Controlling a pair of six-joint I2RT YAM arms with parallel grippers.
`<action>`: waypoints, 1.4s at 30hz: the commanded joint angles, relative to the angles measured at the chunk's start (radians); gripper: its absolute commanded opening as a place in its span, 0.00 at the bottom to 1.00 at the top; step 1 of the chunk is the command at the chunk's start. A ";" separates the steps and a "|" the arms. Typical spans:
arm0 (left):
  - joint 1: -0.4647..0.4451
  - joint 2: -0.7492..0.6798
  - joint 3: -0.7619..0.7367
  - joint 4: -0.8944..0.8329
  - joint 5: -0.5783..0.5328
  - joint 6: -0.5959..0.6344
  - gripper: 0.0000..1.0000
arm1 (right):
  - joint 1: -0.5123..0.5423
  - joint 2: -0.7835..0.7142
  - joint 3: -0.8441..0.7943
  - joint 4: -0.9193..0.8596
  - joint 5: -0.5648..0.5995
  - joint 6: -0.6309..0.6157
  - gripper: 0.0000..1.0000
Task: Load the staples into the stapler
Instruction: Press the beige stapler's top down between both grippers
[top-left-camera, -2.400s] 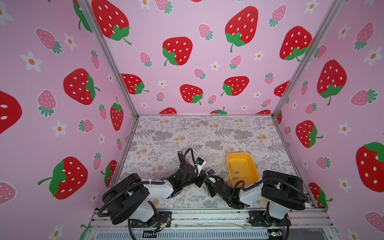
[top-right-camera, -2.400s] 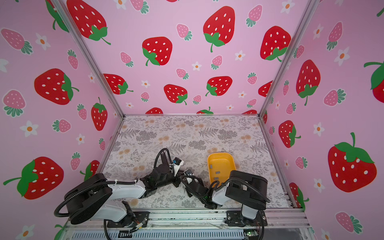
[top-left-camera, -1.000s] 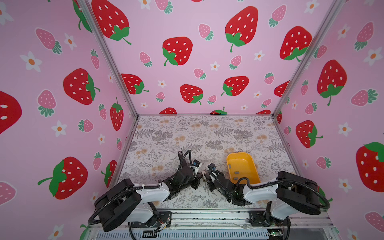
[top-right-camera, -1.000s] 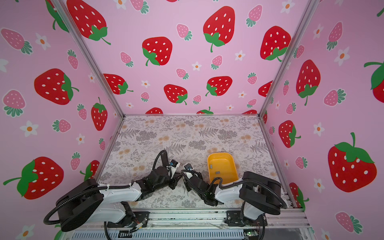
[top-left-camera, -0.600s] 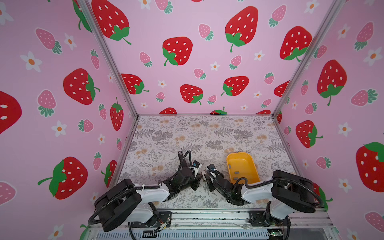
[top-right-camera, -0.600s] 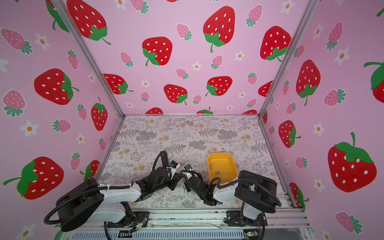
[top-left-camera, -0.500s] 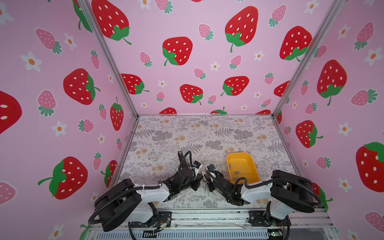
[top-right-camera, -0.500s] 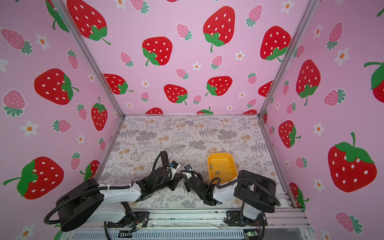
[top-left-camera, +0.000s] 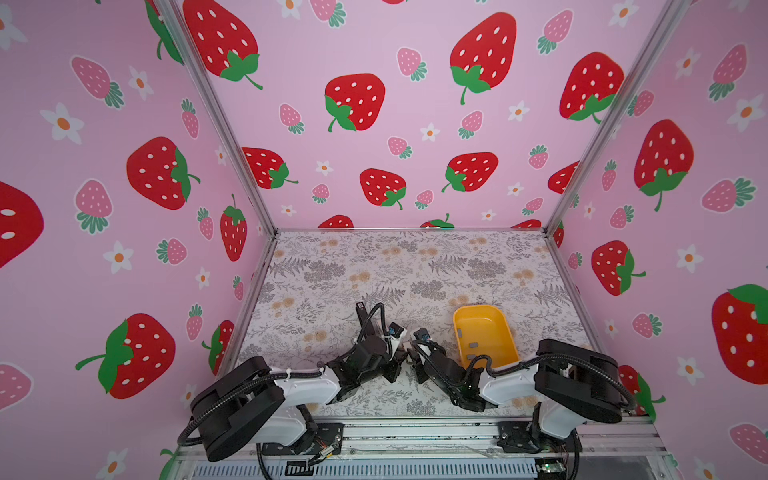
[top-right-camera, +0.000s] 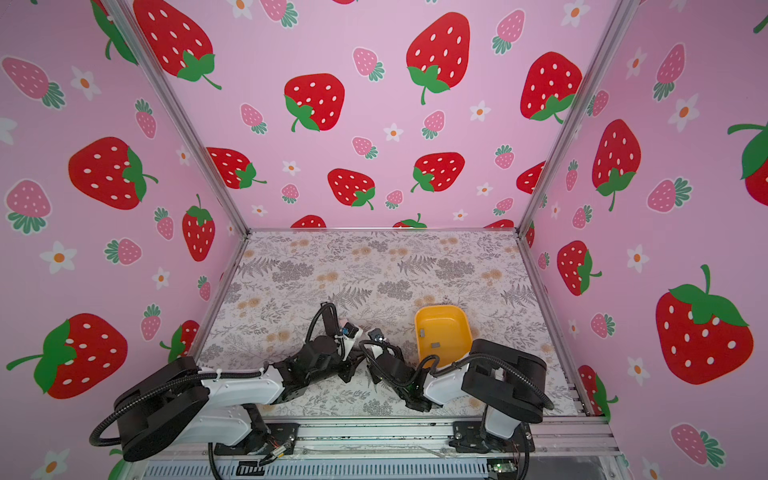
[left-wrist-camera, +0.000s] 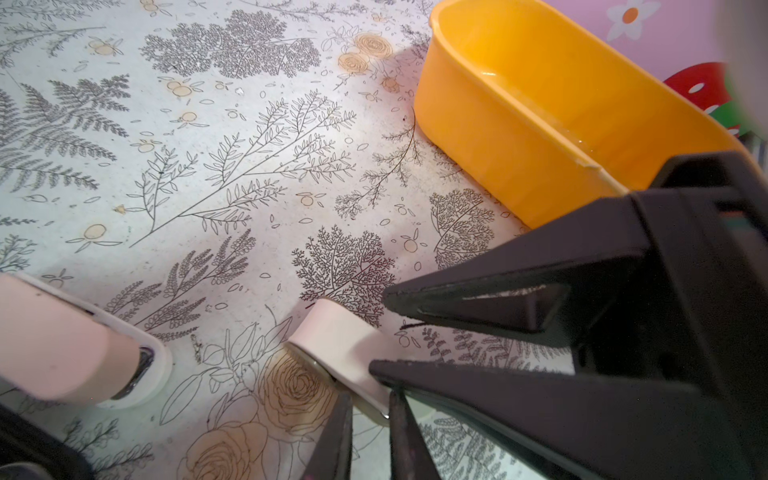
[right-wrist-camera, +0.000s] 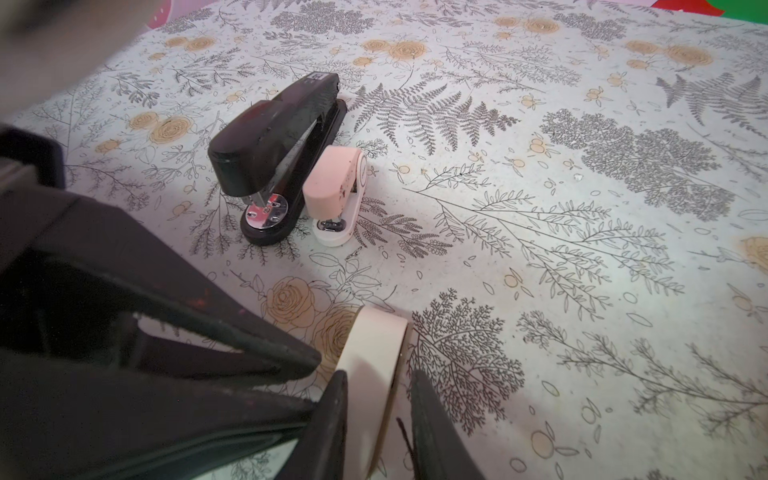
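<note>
A small pale pink stapler (left-wrist-camera: 336, 336) lies on the floral mat between both grippers. My left gripper (left-wrist-camera: 369, 399) is shut on its thin lower edge. My right gripper (right-wrist-camera: 378, 376) straddles the stapler's cream top (right-wrist-camera: 374, 336) from the other end. One finger touches it and a sliver of mat shows beside the other finger. In both top views the two grippers meet nose to nose near the front middle (top-left-camera: 406, 357) (top-right-camera: 362, 358). Grey staples (top-left-camera: 471, 344) (top-right-camera: 435, 344) lie in the yellow tray (top-left-camera: 505, 332) (top-right-camera: 465, 328).
A black stapler (right-wrist-camera: 278, 145) and a second small pink stapler (right-wrist-camera: 336, 195) stand side by side a little beyond the grippers. The yellow tray (left-wrist-camera: 490, 137) sits close to the right arm. Pink strawberry walls (top-left-camera: 124, 249) enclose the mat on three sides.
Both grippers are in about the same place as in the oldest frames. Over the last second the arms barely move and stay nose to nose.
</note>
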 joint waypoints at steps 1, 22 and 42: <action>-0.007 0.032 -0.008 0.026 0.001 0.015 0.19 | -0.002 0.033 -0.017 -0.021 -0.023 0.030 0.26; -0.011 0.068 -0.035 0.077 -0.029 0.033 0.18 | 0.012 0.183 -0.050 0.054 -0.004 0.109 0.23; -0.011 -0.150 -0.032 -0.060 -0.101 0.033 0.20 | 0.013 0.087 0.014 -0.020 0.037 0.023 0.24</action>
